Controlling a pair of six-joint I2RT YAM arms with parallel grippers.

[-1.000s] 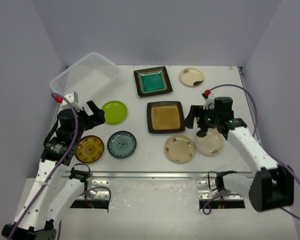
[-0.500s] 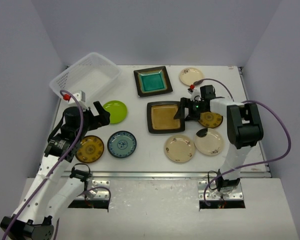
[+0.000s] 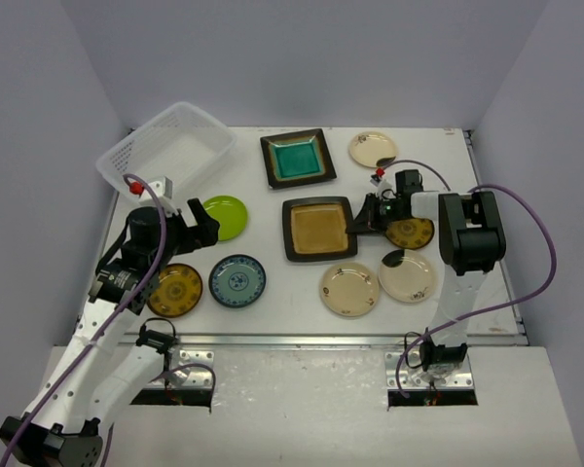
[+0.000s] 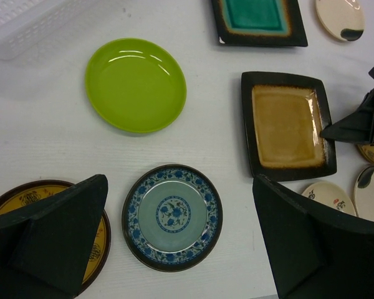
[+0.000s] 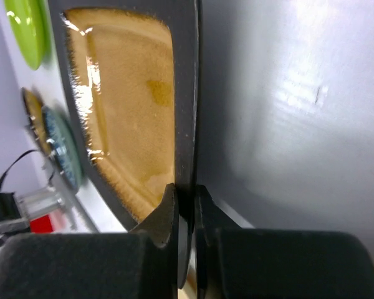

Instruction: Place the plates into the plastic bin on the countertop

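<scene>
My right gripper [image 3: 355, 222] [image 5: 186, 193] is shut on the right rim of the amber square plate [image 3: 318, 229] [image 5: 131, 106], which lies mid-countertop. My left gripper [image 3: 193, 222] [image 4: 179, 187] hangs open and empty near the lime green plate [image 3: 223, 216] [image 4: 135, 84]. The blue-patterned plate [image 3: 237, 280] [image 4: 172, 216] shows between its fingers, and a mustard plate [image 3: 175, 290] is at its left. The teal square plate [image 3: 297, 159] lies at the back. Three cream plates [image 3: 373, 149] [image 3: 349, 289] [image 3: 409, 277] and a second mustard plate [image 3: 411, 233] lie on the right. The plastic bin [image 3: 165, 146] stands back left with nothing inside.
The white countertop [image 3: 273, 316] ends at a metal rail [image 3: 302, 340] along its front. Grey walls enclose the back and sides. The right arm's cable [image 3: 526, 209] loops over the table's right side.
My right arm swung from the cream plates to the amber plate's right edge and its jaws closed on the rim. The plate shifted slightly left. The left gripper stayed open.
</scene>
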